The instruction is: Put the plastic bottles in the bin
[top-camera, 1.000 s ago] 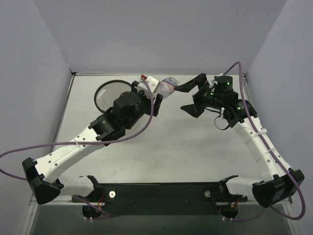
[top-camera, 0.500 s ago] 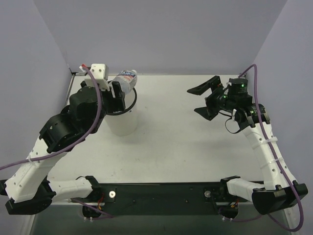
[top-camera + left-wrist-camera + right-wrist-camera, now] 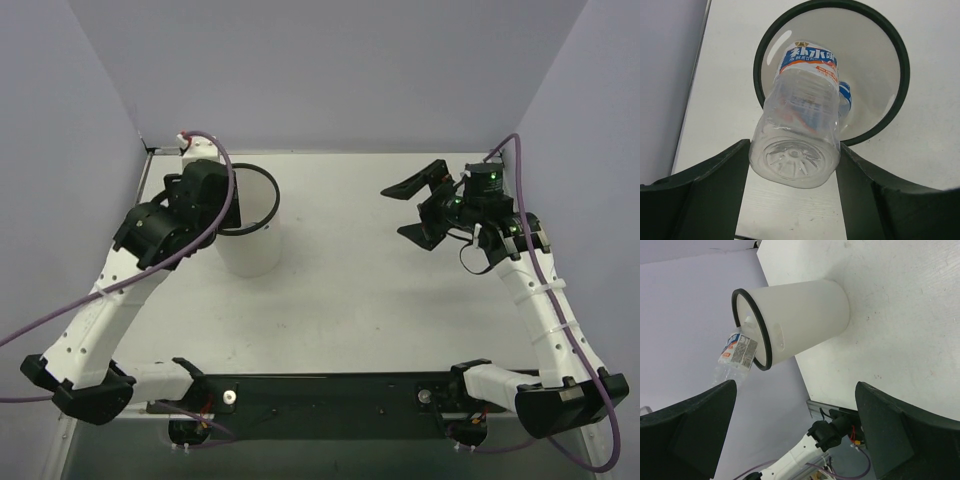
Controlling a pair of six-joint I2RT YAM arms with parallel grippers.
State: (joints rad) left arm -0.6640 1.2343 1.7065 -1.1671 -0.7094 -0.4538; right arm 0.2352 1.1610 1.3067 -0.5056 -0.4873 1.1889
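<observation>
My left gripper [image 3: 794, 148] is shut on a clear bottle with a blue-and-white label [image 3: 805, 100], gripping it near its base. The bottle's neck points down into the mouth of the white bin with the black rim [image 3: 870, 55]. A bit of blue shows inside the bin behind the bottle. In the top view the left gripper [image 3: 226, 203] hangs over the bin [image 3: 250, 250] at the left and hides the bottle. The right wrist view shows the bottle [image 3: 737, 352] with its top end inside the rim of the bin [image 3: 805, 315]. My right gripper [image 3: 395, 208] is open and empty at the right, also seen in its own view [image 3: 795, 387].
Purple-grey walls close in the white table [image 3: 360, 290] at the back and both sides. The bin stands near the left back corner. A black bar with the arm bases [image 3: 330, 390] runs along the near edge.
My left arm has carried the bottle from mid-table to the bin and tipped it neck-down into the mouth. My right arm drew back to the right, then held still.
</observation>
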